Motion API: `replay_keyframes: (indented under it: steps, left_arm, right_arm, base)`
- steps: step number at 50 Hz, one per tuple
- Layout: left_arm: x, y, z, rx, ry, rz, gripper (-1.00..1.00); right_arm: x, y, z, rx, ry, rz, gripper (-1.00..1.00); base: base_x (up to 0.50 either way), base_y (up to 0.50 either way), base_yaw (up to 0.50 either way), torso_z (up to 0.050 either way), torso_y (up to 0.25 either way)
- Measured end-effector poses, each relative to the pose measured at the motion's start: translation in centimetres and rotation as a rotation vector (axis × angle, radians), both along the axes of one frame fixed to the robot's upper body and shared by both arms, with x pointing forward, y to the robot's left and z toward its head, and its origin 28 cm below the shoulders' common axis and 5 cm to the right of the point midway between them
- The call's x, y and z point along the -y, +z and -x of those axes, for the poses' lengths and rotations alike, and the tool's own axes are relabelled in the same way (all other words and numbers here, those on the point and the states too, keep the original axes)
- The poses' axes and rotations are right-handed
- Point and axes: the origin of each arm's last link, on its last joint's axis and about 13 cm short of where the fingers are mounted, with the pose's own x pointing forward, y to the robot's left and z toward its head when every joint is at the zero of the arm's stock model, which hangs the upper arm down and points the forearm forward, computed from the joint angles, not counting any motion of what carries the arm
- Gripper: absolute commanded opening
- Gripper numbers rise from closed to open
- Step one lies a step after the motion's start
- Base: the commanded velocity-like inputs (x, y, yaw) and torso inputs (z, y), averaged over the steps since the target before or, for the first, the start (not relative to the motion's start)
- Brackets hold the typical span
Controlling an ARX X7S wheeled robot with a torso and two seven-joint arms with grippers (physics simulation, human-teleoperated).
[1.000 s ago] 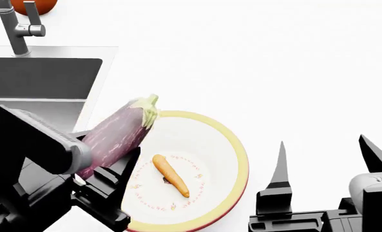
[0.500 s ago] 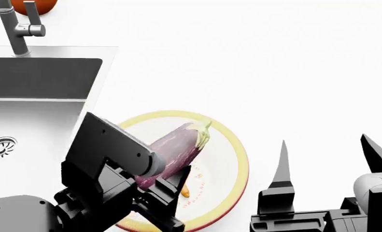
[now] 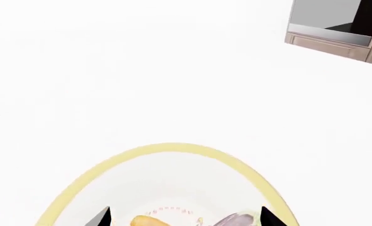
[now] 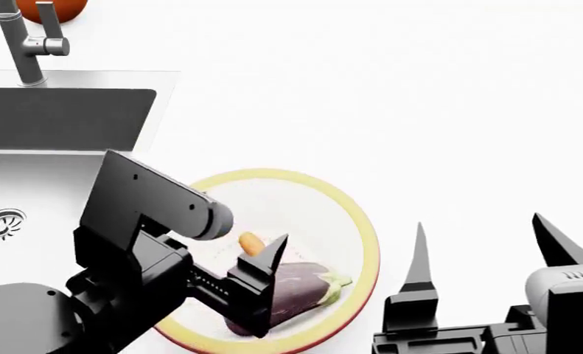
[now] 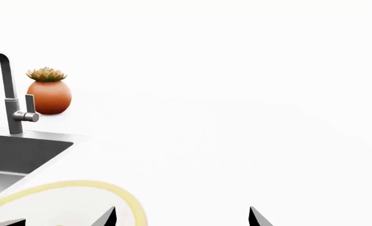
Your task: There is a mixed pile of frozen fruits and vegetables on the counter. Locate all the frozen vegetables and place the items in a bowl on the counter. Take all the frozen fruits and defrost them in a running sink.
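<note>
One wide shallow yellow-rimmed bowl [image 4: 362, 221] at lower centre holds one striped purple eggplant [image 4: 306, 284] and one orange carrot [image 4: 252, 243], mostly hidden by the left gripper [image 4: 262, 284], jaws spread. Right gripper [image 4: 483, 247] jaws spread, empty.

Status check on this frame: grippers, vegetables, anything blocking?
Left gripper open over the bowl. Eggplant and carrot lying in it. Right gripper open, empty. Nothing blocking.

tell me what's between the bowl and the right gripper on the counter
Nothing: in the head view only bare white counter separates the bowl from the right gripper, which hangs open beside it.
</note>
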Motion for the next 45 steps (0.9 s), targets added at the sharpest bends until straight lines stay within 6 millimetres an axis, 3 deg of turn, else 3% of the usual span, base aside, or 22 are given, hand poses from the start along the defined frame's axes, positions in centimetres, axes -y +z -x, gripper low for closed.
replay_keyframes:
  steps: [11, 28, 37, 45]
  left_arm:
    - [-3.1, 1.1, 1.3, 0.075, 0.105, 0.036, 1.00]
    - [-8.4, 0.6, 4.6, 0.152, 0.335, 0.113, 1.00]
    - [-9.9, 0.3, 6.0, 0.167, 0.404, 0.135, 1.00]
    - [-10.7, 0.4, 6.5, 0.183, 0.440, 0.142, 1.00]
  right_arm:
    - [0.0, 0.0, -0.1, 0.013, -0.008, -0.008, 1.00]
    - [0.2, 0.1, -0.4, 0.068, -0.060, 0.020, 1.00]
    - [0.2, 0.2, -0.5, 0.090, -0.075, 0.028, 1.00]
    - [0.5, 0.3, -0.6, 0.103, -0.093, 0.026, 1.00]
  base:
    - [0.00, 0.00, 0.00, 0.000, 0.000]
    - [0.00, 0.00, 0.00, 0.000, 0.000]
    - [0.00, 0.07, 0.00, 0.000, 0.000]
    - [0.00, 0.50, 0.00, 0.000, 0.000]
